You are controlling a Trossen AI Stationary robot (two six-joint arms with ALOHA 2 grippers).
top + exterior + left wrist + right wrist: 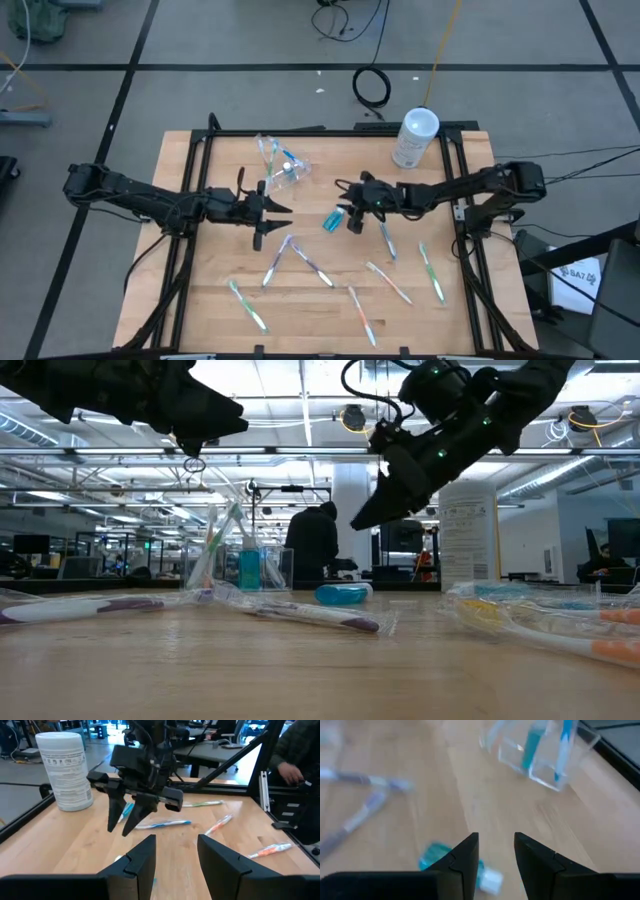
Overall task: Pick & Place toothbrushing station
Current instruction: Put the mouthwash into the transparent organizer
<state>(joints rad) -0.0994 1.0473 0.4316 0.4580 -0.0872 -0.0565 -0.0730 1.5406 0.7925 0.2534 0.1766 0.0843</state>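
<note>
Here, from the high view, you have both arms reaching in over the pale wooden table (200, 300). Your left gripper (268, 212) sits just below the clear rigid plastic box (280, 163), and your right gripper (348, 213) is just beside a small teal-blue white-capped tube (333, 220) lying flat on the wood. Slim pastel-handled toothbrushes (310, 262) lie scattered across the near half of the table, and a large whitish cylindrical canister (414, 138) stands at the far edge.

In the low view, you see both grippers up off the surface, the right one (365, 520) pointing down with the tube (342, 593) on the table below it. The box (235, 565) stands behind, with brushes and a blue tube inside.

Through the left wrist view, your left fingers (144, 860) stand apart with bare wood between them.

Through the right wrist view, your right fingers (469, 855) are likewise parted and empty, the tube (440, 860) lying beneath them, partly hidden.
</note>
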